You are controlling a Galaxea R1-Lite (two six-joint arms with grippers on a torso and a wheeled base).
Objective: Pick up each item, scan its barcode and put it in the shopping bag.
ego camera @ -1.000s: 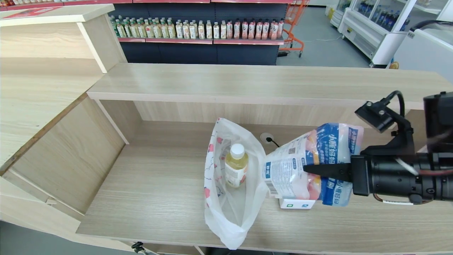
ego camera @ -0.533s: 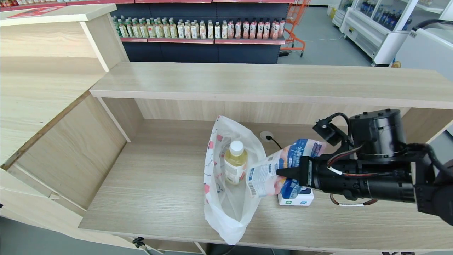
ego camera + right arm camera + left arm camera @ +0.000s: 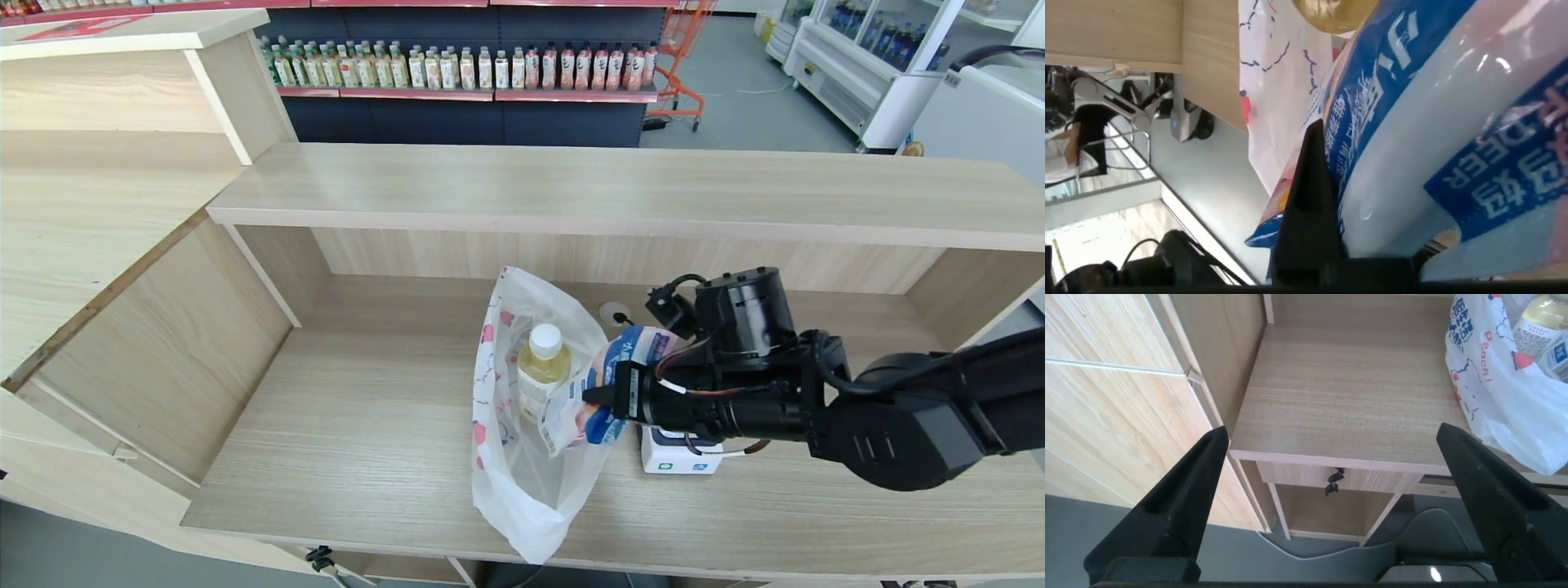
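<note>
Pouch (image 3: 565, 415), pinched by the right gripper (image 3: 592, 398), has swung from above the scanner (image 3: 682, 462) into the mouth of the shopping bag (image 3: 498, 465), beside the bottle (image 3: 543, 371). Release probably comes next. The left gripper (image 3: 1333, 433) hangs spread, well aside.

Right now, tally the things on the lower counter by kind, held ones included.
Shopping bag: 1
Bottle, in the bag: 1
Blue-and-white packet, held by the right end effector: 1
White box: 1
Total: 4
</note>
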